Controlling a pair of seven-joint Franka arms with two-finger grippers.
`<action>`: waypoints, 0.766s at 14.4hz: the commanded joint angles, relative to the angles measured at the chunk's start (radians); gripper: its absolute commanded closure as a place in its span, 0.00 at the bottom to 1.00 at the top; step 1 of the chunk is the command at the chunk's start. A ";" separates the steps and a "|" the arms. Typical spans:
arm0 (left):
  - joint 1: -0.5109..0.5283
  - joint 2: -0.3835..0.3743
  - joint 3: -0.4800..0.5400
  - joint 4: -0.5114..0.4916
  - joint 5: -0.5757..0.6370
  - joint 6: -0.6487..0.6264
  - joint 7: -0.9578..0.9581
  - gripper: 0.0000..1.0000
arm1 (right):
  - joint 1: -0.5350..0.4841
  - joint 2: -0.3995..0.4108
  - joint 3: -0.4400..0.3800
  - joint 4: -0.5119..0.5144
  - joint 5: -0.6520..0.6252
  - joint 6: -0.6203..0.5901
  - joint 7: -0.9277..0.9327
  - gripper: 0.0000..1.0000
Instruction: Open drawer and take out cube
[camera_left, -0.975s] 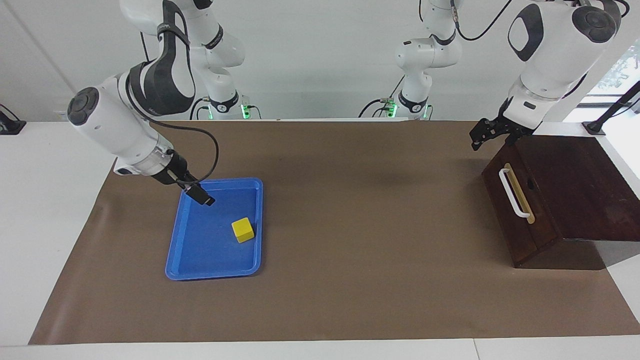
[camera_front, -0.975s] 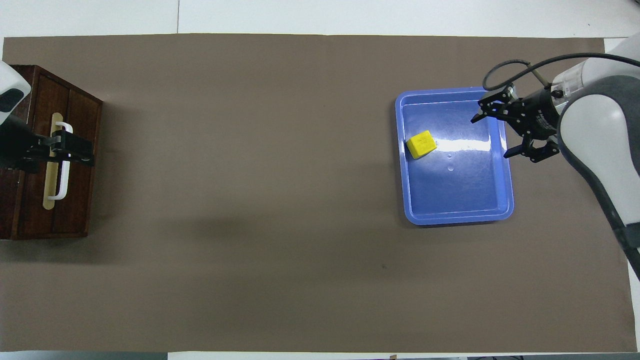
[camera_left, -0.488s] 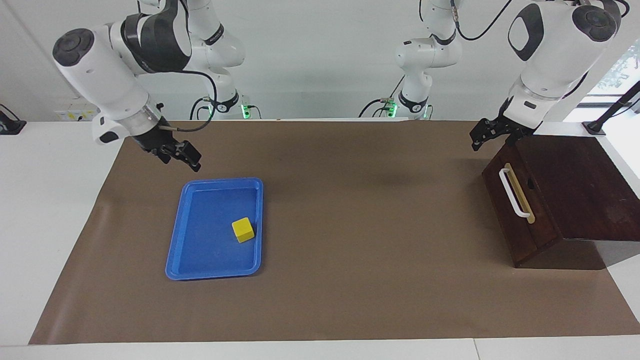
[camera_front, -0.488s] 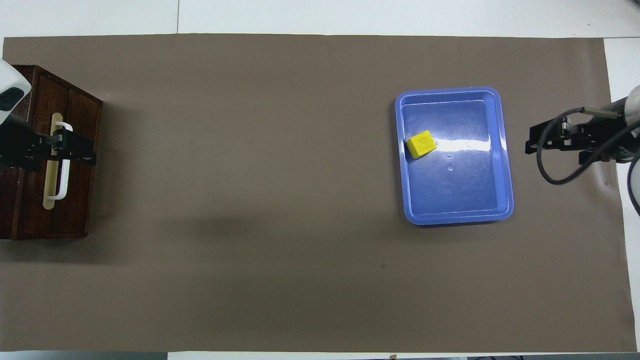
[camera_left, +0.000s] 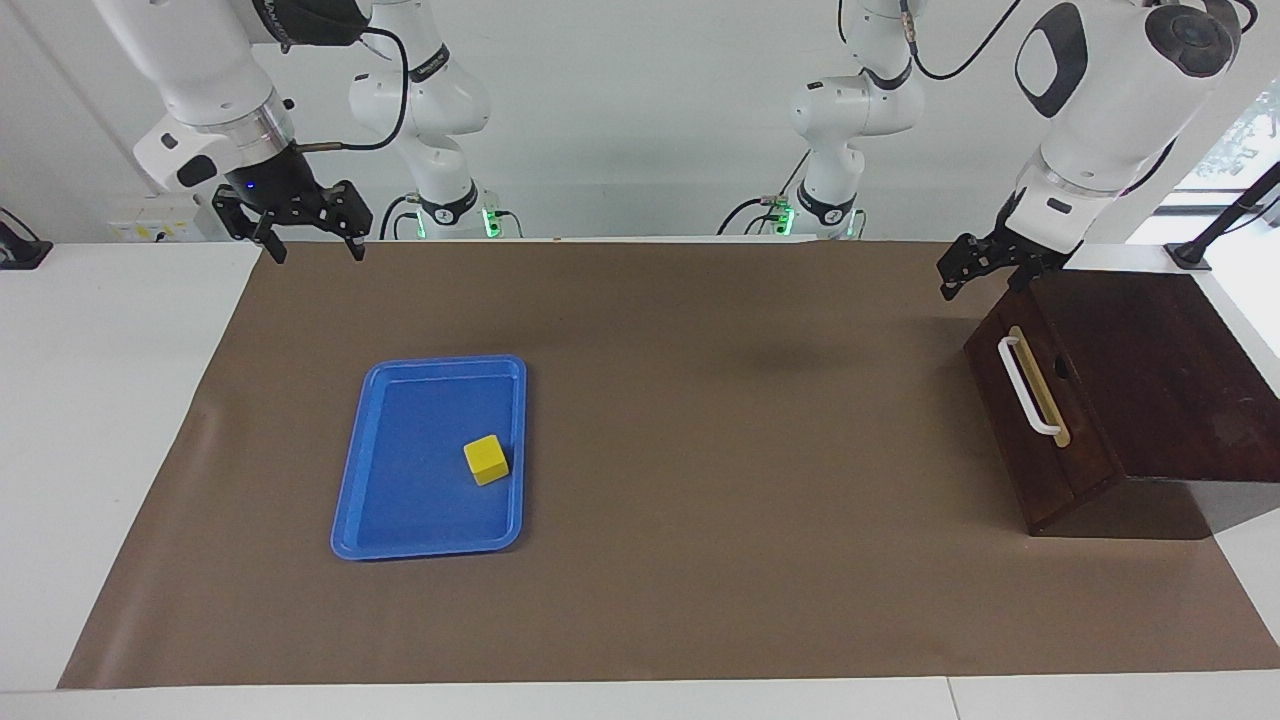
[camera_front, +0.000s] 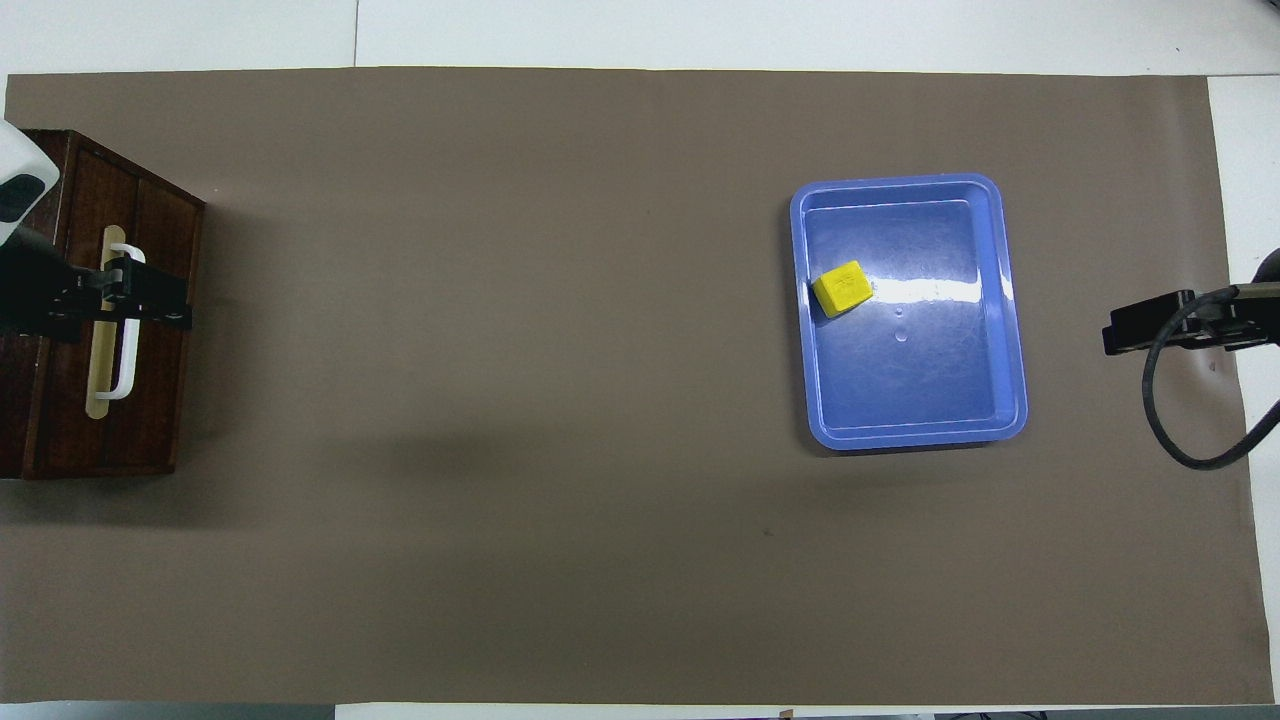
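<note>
The dark brown drawer is shut in its wooden box at the left arm's end of the table. Its white bar handle is free. My left gripper hangs open in the air over the box's front top edge and touches nothing. The yellow cube lies in the blue tray, against its wall. My right gripper is raised, open and empty, over the mat's edge at the right arm's end, away from the tray.
A brown mat covers most of the white table. The wooden box has a flat top. Between tray and box lies a wide stretch of bare mat.
My right gripper rose from over the tray and pulled back toward the robots, off the tray. The left gripper, cube, tray and drawer stayed put.
</note>
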 joint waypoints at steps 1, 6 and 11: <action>0.004 -0.014 0.006 0.001 -0.016 -0.007 0.015 0.00 | -0.031 0.005 0.020 -0.025 -0.018 0.016 -0.033 0.00; -0.006 -0.023 0.002 -0.014 -0.015 -0.012 0.015 0.00 | -0.028 0.028 0.033 0.029 -0.089 -0.042 -0.071 0.00; -0.003 -0.028 0.001 -0.017 -0.015 -0.013 0.018 0.00 | -0.031 0.030 0.036 0.033 -0.078 -0.048 -0.073 0.00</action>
